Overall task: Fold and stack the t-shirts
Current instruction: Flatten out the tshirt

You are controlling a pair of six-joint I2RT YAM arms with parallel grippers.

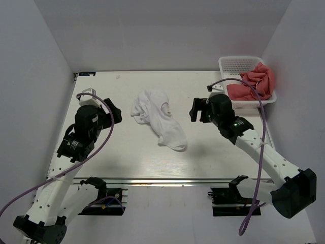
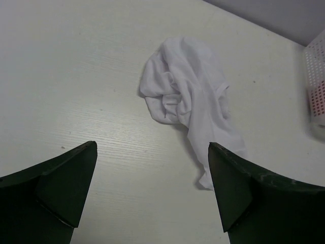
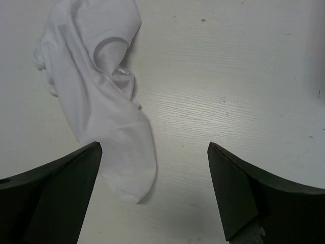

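Observation:
A crumpled white t-shirt (image 1: 158, 118) lies in a heap in the middle of the table; it also shows in the left wrist view (image 2: 189, 96) and the right wrist view (image 3: 96, 91). A pink t-shirt (image 1: 254, 84) lies bunched in the white basket (image 1: 238, 63) at the back right. My left gripper (image 1: 116, 113) is open and empty, above the table left of the white shirt (image 2: 152, 188). My right gripper (image 1: 199, 110) is open and empty, right of the white shirt (image 3: 152, 188).
The basket's edge shows at the right of the left wrist view (image 2: 316, 76). White walls enclose the table on three sides. The table's near edge (image 1: 162, 180) runs along a metal rail by the arm bases.

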